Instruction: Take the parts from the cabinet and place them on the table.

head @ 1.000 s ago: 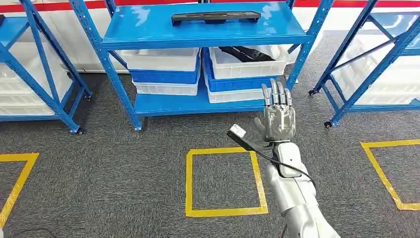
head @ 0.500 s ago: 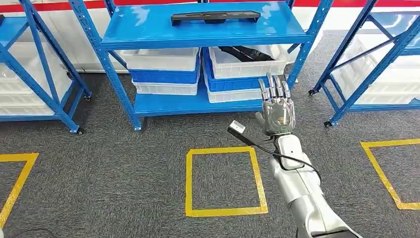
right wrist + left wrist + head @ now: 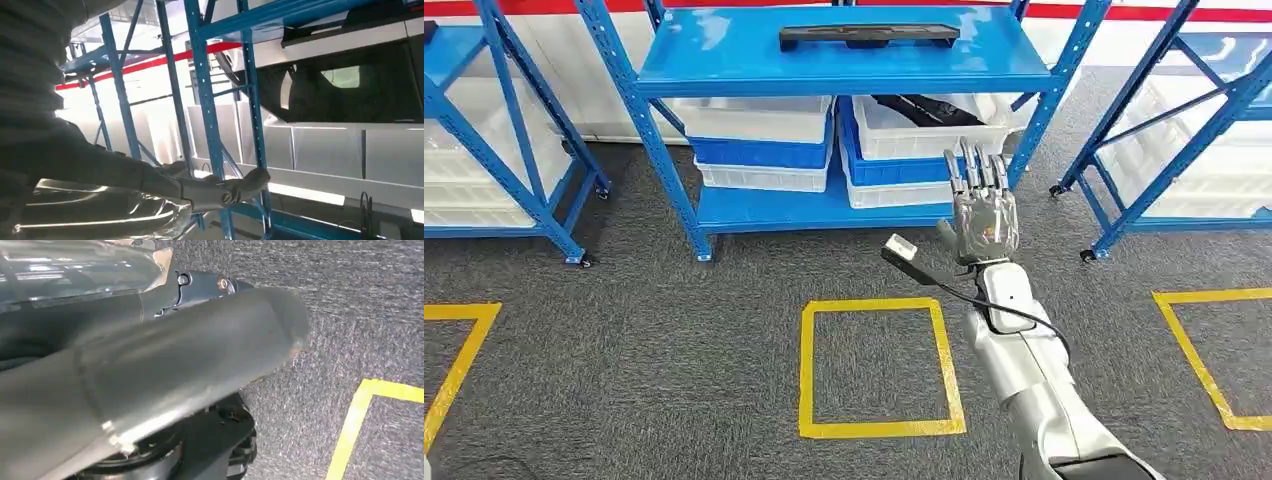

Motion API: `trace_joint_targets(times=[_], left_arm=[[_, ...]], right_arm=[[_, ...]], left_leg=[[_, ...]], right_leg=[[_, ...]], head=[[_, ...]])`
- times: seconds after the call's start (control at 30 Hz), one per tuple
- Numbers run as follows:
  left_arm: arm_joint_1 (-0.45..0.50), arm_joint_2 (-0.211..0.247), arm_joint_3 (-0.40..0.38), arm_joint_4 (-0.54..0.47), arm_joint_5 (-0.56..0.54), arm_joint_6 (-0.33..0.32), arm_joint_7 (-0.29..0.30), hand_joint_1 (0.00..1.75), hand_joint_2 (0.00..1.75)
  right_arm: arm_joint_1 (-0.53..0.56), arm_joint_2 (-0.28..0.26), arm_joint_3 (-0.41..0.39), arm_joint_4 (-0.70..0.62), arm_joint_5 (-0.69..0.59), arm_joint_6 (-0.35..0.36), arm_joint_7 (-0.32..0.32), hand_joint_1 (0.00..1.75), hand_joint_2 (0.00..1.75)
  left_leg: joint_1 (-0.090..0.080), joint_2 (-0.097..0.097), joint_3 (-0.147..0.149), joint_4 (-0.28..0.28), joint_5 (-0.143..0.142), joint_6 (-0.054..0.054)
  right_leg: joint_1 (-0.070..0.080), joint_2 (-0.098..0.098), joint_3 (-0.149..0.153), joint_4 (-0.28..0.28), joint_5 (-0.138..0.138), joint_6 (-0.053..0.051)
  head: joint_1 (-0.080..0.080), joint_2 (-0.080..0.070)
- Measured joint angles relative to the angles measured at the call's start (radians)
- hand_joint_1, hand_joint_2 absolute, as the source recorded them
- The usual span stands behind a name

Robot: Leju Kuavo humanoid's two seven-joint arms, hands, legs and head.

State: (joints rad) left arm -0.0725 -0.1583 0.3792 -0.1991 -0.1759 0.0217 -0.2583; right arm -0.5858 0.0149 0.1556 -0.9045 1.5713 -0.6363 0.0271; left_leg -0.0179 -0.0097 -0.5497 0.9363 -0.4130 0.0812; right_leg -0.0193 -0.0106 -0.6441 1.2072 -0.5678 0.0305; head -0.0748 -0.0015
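Right hand [image 3: 982, 205] is raised in front of the rack [image 3: 844, 70], fingers [image 3: 972, 165] straight and apart, holding nothing. Its silver arm [image 3: 1034, 380] comes up from the lower edge of the head view, with a black cable looping along the wrist to a small camera [image 3: 902, 250] beside the thumb. The left hand cannot be made out in the left wrist view, so whether it is released or clenched cannot be told.

Just beyond the fingertips, on the rack's lower shelf, sit two stacks of bins [image 3: 759, 145]: white bins nested on blue ones. The right stack's top bin [image 3: 929, 125] holds one dark part [image 3: 924, 108]. A second part, a long black bar [image 3: 869, 36], lies flat on the top shelf, well above the hand.

Two more blue racks stand at either side, one left [image 3: 494, 150] and one right [image 3: 1184, 130], each carrying white bins. On the grey carpet, three yellow tape squares are marked; the middle one [image 3: 879, 365] lies just left of the arm.
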Motion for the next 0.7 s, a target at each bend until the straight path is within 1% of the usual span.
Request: trace_joint_targets(times=[0.03, 0.07, 0.1, 0.13, 0.17, 0.2, 0.23, 0.27, 0.33, 0.37, 0.4, 0.43, 0.47, 0.5, 0.53, 0.57, 0.6, 0.63, 0.67, 0.7], left_arm=[[0.001, 0.000, 0.000, 0.000, 0.000, -0.002, 0.000, 0.00, 0.00], [0.002, 0.000, 0.000, 0.000, 0.000, -0.002, 0.000, 0.00, 0.00], [0.002, 0.000, 0.000, 0.001, 0.000, -0.002, 0.000, 0.00, 0.00], [0.002, 0.000, 0.000, 0.001, 0.000, -0.003, 0.000, 0.00, 0.00], [0.002, 0.000, 0.000, 0.001, 0.000, -0.004, 0.000, 0.00, 0.00], [0.002, 0.000, 0.000, 0.001, 0.000, -0.006, 0.000, 0.00, 0.00], [0.001, 0.000, 0.000, 0.003, 0.000, -0.007, 0.000, 0.00, 0.00], [0.001, 0.000, 0.000, 0.003, 0.000, -0.008, 0.000, 0.00, 0.00], [0.002, 0.000, 0.000, 0.004, 0.000, -0.008, 0.000, 0.00, 0.00], [0.001, 0.002, 0.000, 0.004, 0.000, -0.008, 0.000, 0.00, 0.00], [0.002, 0.005, 0.000, 0.004, 0.000, -0.008, -0.001, 0.00, 0.00], [0.001, 0.005, 0.000, 0.004, 0.000, -0.008, -0.001, 0.00, 0.00], [0.000, 0.005, 0.000, 0.004, 0.000, -0.008, -0.001, 0.00, 0.00], [0.001, 0.005, 0.000, 0.004, 0.000, -0.008, -0.001, 0.00, 0.00], [0.002, 0.005, 0.000, 0.004, 0.000, -0.009, -0.001, 0.00, 0.00], [0.003, 0.005, 0.000, 0.005, 0.000, -0.009, -0.001, 0.00, 0.00], [0.003, 0.005, 0.000, 0.005, 0.000, -0.009, -0.001, 0.00, 0.00], [0.003, 0.005, 0.000, 0.005, 0.000, -0.009, -0.001, 0.00, 0.00], [0.002, 0.006, 0.000, 0.005, 0.000, -0.009, -0.001, 0.00, 0.00], [0.002, 0.007, 0.000, 0.005, 0.000, -0.009, -0.001, 0.00, 0.00]], right_arm=[[0.006, -0.002, 0.000, 0.002, 0.000, 0.000, 0.000, 0.00, 1.75], [0.011, -0.003, 0.000, 0.003, 0.000, 0.000, 0.000, 0.00, 1.75], [0.014, -0.004, 0.000, 0.003, 0.000, 0.000, 0.001, 0.00, 1.75], [0.013, -0.004, 0.000, 0.002, 0.000, 0.000, 0.001, 0.00, 1.75], [0.012, -0.005, 0.000, 0.002, 0.000, 0.000, 0.002, 0.00, 1.75], [0.011, -0.004, 0.000, 0.002, 0.000, 0.000, 0.005, 0.00, 1.75], [0.012, -0.003, 0.000, 0.002, 0.000, 0.001, 0.008, 0.00, 1.75], [0.013, -0.003, 0.000, 0.002, 0.000, 0.001, 0.010, 0.00, 1.75], [0.013, -0.003, 0.000, 0.002, 0.000, 0.001, 0.011, 0.00, 1.75], [0.012, -0.004, 0.000, 0.002, 0.000, 0.001, 0.012, 0.00, 1.75], [0.011, -0.003, 0.000, 0.001, 0.000, 0.001, 0.012, 0.00, 1.75], [0.011, -0.002, 0.000, -0.001, 0.000, 0.001, 0.012, 0.00, 1.75], [0.012, 0.000, 0.000, -0.001, 0.000, 0.001, 0.013, 0.00, 1.75], [0.013, 0.000, 0.000, -0.001, 0.000, 0.001, 0.013, 0.00, 1.75], [0.014, 0.000, 0.000, -0.001, 0.000, 0.001, 0.013, 0.00, 1.75], [0.016, 0.001, 0.000, -0.001, 0.000, 0.001, 0.013, 0.00, 1.75], [0.019, 0.001, 0.000, -0.001, 0.000, 0.001, 0.013, 0.00, 1.75], [0.019, 0.001, 0.000, -0.001, 0.000, 0.001, 0.013, 0.00, 1.75], [0.018, 0.001, 0.000, -0.001, 0.000, 0.001, 0.013, 0.00, 1.75], [0.017, 0.001, 0.000, -0.001, 0.000, 0.001, 0.013, 0.00, 1.75]], left_leg=[[0.000, -0.002, 0.000, 0.001, -0.001, -0.001], [-0.001, -0.006, 0.002, 0.001, -0.003, -0.002], [-0.001, -0.010, 0.005, 0.003, -0.007, -0.005], [-0.001, -0.012, 0.008, 0.007, -0.011, -0.008], [-0.001, -0.013, 0.012, 0.013, -0.018, -0.012], [-0.001, -0.015, 0.012, 0.018, -0.026, -0.017], [-0.009, -0.016, 0.012, 0.026, -0.035, -0.024], [-0.008, -0.016, 0.011, 0.026, -0.037, -0.028], [-0.002, -0.015, 0.010, 0.025, -0.040, -0.036], [-0.002, -0.014, 0.011, 0.028, -0.047, -0.043], [0.001, -0.009, 0.000, 0.046, -0.057, -0.051], [0.004, -0.004, -0.026, 0.101, -0.083, -0.062], [0.011, 0.000, -0.075, 0.194, -0.122, -0.071], [0.015, 0.003, -0.132, 0.290, -0.155, -0.078], [0.020, 0.004, -0.178, 0.358, -0.170, -0.083], [0.023, 0.006, -0.205, 0.382, -0.161, -0.086], [0.026, 0.007, -0.203, 0.352, -0.123, -0.087], [0.029, 0.007, -0.177, 0.281, -0.071, -0.086], [0.029, 0.008, -0.132, 0.178, -0.010, -0.083], [0.029, 0.012, -0.087, 0.076, 0.041, -0.077]], right_leg=[[0.003, 0.003, -0.041, 0.065, -0.012, 0.002], [0.003, 0.004, -0.057, 0.075, -0.003, 0.007], [0.003, 0.005, -0.045, 0.032, 0.027, 0.014], [0.003, 0.005, -0.012, -0.047, 0.069, 0.022], [0.003, 0.005, 0.036, -0.158, 0.120, 0.027], [0.003, 0.005, 0.068, -0.239, 0.151, 0.024], [0.011, 0.006, 0.079, -0.243, 0.149, 0.012], [0.009, 0.006, 0.075, -0.243, 0.148, 0.001], [0.012, 0.006, 0.074, -0.241, 0.145, -0.012], [0.002, 0.007, 0.079, -0.245, 0.147, -0.019], [-0.001, 0.007, 0.084, -0.246, 0.145, -0.024], [-0.003, 0.007, 0.088, -0.246, 0.140, -0.034], [-0.002, 0.007, 0.092, -0.246, 0.137, -0.038], [-0.002, 0.007, 0.093, -0.245, 0.134, -0.042], [-0.002, 0.007, 0.096, -0.245, 0.131, -0.044], [-0.002, 0.007, 0.099, -0.245, 0.127, -0.042], [-0.002, 0.008, 0.107, -0.245, 0.121, -0.040], [-0.002, 0.008, 0.116, -0.245, 0.115, -0.038], [-0.002, 0.008, 0.128, -0.245, 0.108, -0.035], [-0.002, 0.008, 0.139, -0.246, 0.100, -0.031]], head=[[0.006, 0.000], [0.008, 0.000], [0.009, 0.000], [0.011, 0.000], [0.015, 0.000], [0.018, 0.000], [0.018, 0.000], [0.020, 0.000], [0.019, 0.000], [0.020, 0.000], [0.023, 0.000], [0.014, 0.000], [0.015, 0.000], [0.015, 0.000], [0.013, 0.000], [0.015, 0.000], [0.013, 0.000], [0.014, 0.000], [0.014, 0.000], [0.014, 0.000]])
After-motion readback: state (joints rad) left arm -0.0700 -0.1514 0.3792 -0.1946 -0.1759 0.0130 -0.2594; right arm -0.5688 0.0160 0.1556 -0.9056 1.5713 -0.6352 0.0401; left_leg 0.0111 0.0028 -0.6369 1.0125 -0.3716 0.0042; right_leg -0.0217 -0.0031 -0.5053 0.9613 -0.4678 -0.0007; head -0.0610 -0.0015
